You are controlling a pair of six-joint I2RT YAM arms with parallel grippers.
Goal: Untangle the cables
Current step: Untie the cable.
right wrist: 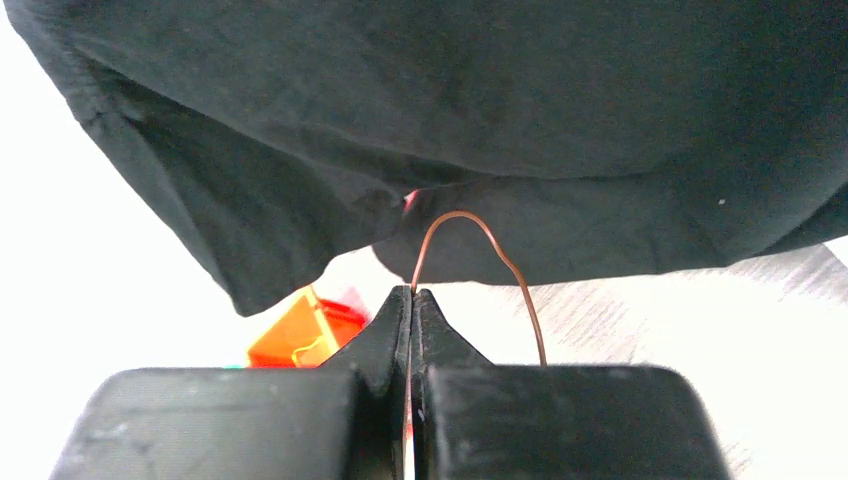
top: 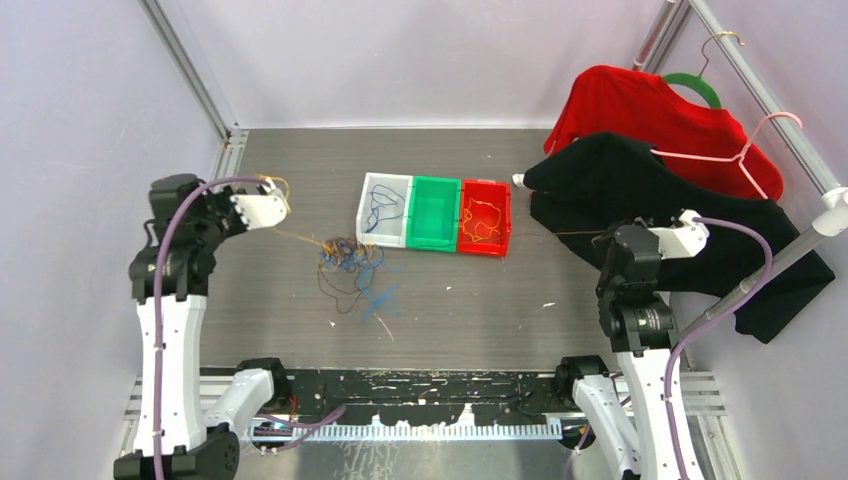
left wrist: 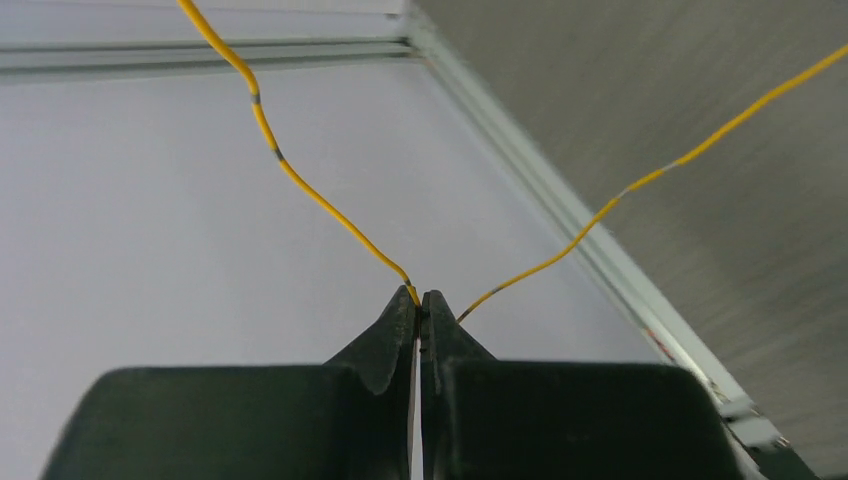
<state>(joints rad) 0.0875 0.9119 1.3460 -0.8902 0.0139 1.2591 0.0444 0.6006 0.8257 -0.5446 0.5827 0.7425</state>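
Note:
A tangle of thin blue, orange-yellow and dark cables (top: 350, 262) lies on the table left of centre. My left gripper (top: 287, 207) is raised to the tangle's left. It is shut on an orange-yellow cable (left wrist: 300, 180) pinched at its fingertips (left wrist: 420, 297), and one strand slants down to the tangle. My right gripper (top: 600, 237) is shut on a thin brownish-orange cable (right wrist: 470, 216) that loops out of its tips (right wrist: 412, 292). In the top view a fine strand runs from it left toward the red bin (top: 497, 250).
Three bins stand side by side at the table's middle: a white bin (top: 364, 205) holding a blue cable, a green bin (top: 433, 240), and the red one holding orange cables. A black garment (top: 620, 175) and a red garment (top: 640, 105) hang on hangers at the right.

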